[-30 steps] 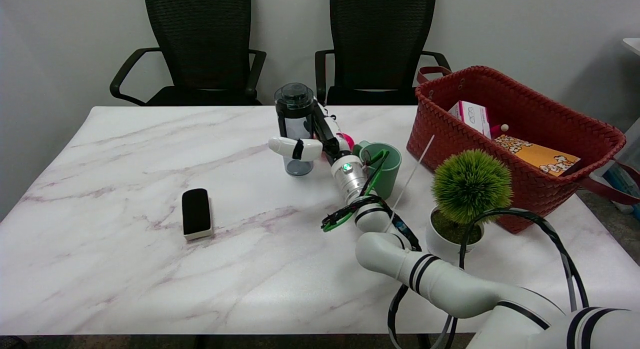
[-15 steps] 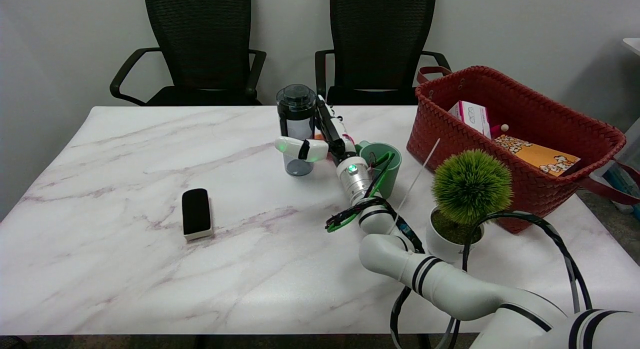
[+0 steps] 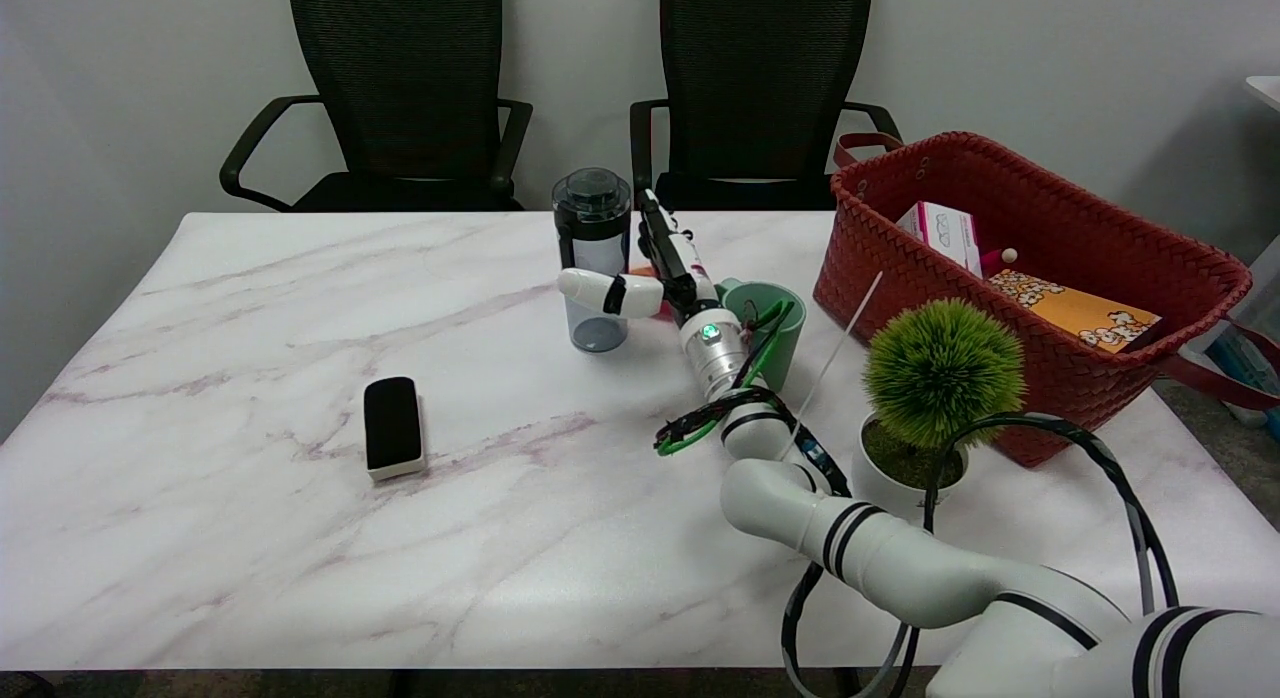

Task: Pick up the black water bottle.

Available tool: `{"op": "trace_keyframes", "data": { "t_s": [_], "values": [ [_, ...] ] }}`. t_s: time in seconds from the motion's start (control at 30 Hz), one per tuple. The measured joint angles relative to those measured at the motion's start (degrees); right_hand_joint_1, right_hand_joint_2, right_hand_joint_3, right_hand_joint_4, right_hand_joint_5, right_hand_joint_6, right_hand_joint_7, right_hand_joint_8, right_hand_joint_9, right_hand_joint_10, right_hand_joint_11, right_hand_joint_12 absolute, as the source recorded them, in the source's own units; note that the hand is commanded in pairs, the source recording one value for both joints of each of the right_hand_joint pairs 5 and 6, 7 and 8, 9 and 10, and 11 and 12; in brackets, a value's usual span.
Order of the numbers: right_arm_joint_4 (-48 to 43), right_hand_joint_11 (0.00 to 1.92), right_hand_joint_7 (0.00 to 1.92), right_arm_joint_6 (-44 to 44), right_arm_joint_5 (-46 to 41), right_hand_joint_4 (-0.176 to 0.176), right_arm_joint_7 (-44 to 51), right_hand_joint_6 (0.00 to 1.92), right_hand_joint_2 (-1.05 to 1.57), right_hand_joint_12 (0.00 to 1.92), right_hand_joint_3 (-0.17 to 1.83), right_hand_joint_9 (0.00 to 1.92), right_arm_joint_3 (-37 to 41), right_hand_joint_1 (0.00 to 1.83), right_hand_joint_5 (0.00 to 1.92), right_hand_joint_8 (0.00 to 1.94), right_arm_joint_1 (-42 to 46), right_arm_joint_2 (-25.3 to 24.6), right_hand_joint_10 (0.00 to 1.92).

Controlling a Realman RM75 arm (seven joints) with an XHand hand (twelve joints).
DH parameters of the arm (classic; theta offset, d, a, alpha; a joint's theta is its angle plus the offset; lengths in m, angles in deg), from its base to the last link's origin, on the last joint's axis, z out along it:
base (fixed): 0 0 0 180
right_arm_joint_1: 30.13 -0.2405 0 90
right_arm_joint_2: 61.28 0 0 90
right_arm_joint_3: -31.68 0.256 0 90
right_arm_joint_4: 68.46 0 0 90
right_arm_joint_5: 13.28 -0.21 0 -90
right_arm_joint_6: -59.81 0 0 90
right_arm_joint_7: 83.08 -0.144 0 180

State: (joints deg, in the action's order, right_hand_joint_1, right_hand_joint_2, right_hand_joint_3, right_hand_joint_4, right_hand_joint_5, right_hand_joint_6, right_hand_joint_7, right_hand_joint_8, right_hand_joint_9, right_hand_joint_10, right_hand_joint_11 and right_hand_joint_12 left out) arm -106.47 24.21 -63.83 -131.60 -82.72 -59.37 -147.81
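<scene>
Right hand (image 3: 650,278) is beside the bottle (image 3: 593,259) near the table's (image 3: 250,398) far edge, fingers spread around it, grasp unclear; bottle not yet lifted.

Marble-look table (image 3: 250,538). Black eraser w/ white base (image 3: 392,426) lies near-left of centre. Green cup (image 3: 775,330) stands right of centre, w/ something pink/orange partly hidden just left of it. Small green plant in white pot (image 3: 930,398) near right. Red woven basket (image 3: 1080,268) far right, holding pink-white box (image 3: 945,233) & orange packet (image 3: 1075,313). Two black chairs (image 3: 395,88) behind far edge.
</scene>
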Motion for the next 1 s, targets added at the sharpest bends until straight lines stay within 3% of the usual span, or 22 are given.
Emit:
{"op": "trace_keyframes", "data": {
  "t_s": [1.0],
  "values": [
    [3.57, 0.25, 0.05, 3.15, 0.03, 0.0, -0.01, 0.0, -0.32, 0.25, 0.66, 0.15, -0.5, 1.05, 0.0, 0.05, -3.67, -0.61, 0.15]
  ]
}}
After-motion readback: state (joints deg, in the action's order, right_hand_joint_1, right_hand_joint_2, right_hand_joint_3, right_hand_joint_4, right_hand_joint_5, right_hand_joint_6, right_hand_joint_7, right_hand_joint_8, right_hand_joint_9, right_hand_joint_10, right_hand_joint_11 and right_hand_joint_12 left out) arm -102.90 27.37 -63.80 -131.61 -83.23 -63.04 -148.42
